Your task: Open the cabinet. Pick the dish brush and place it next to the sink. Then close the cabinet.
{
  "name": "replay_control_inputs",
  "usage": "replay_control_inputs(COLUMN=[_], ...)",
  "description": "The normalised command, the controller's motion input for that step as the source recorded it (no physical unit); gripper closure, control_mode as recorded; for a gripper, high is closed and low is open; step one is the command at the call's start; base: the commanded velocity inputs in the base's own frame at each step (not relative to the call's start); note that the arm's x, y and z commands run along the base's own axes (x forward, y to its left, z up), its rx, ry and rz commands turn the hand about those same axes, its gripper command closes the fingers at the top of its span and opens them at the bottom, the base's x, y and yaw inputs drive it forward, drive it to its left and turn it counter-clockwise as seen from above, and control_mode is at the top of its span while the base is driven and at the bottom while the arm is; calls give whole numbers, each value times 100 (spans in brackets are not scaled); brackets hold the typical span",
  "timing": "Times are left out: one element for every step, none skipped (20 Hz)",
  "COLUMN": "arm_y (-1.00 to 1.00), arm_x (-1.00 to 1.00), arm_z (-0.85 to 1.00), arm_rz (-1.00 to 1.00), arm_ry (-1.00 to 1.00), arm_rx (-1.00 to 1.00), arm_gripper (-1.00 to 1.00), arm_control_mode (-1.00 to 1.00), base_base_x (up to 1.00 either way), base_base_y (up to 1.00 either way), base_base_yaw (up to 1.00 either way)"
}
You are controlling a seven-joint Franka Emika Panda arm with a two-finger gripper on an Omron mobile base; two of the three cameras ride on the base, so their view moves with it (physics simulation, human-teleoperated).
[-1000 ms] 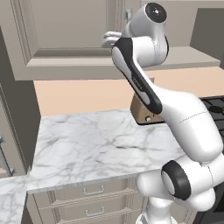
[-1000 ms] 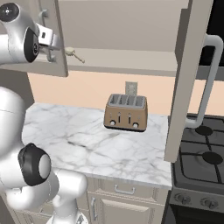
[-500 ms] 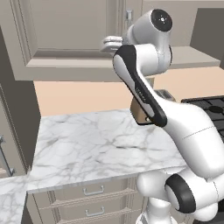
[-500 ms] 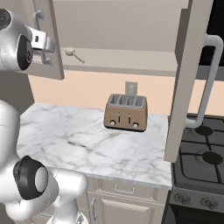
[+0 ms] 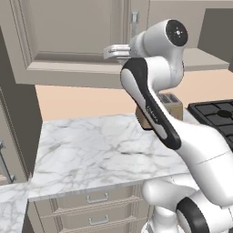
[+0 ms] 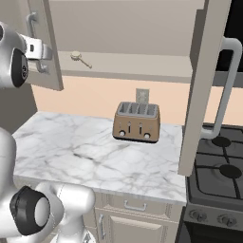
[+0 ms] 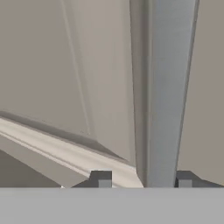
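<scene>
Marble counter with the toaster sits below the cabinet, whose left door I have swung wider over the last second. My gripper straddles that door's silver handle, apparently loosely, fingers not pinching it. So opening looks nearly done. The dish brush lies on the cabinet shelf, near the gripper, to its right.

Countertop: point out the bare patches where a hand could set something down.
The marble countertop is bare across its left and front, bounded by the wall and the drawer fronts. It is crowded only at the back right, where the toaster stands beside the open cabinet door and the stove.
</scene>
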Motion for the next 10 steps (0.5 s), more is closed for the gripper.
replay_control_inputs(arm_y=[65, 66, 67, 69, 71, 71, 72, 74, 72, 71], arm_x=[-59, -60, -61, -61, -61, -61, -59, -57, -57, -54], arm_z=[0, 1, 2, 1, 1, 2, 1, 1, 2, 2], arm_rz=[6, 6, 6, 6, 6, 6, 6, 6, 6, 6], arm_ry=[-5, -5, -5, -4, -4, -4, -2, -1, -1, 0], arm_rx=[0, 0, -1, -1, -2, -1, -2, -2, -2, -3], arm_gripper=[100, 100, 100, 100, 100, 100, 100, 100, 100, 100], arm_control_mode=[-100, -100, -100, -100, -100, -100, -100, -100, -100, -100], base_base_x=[0, 0, 0, 0, 0, 0, 0, 0, 0, 0], base_base_y=[0, 0, 0, 0, 0, 0, 0, 0, 0, 0], base_base_yaw=[0, 0, 0, 0, 0, 0, 0, 0, 0, 0])
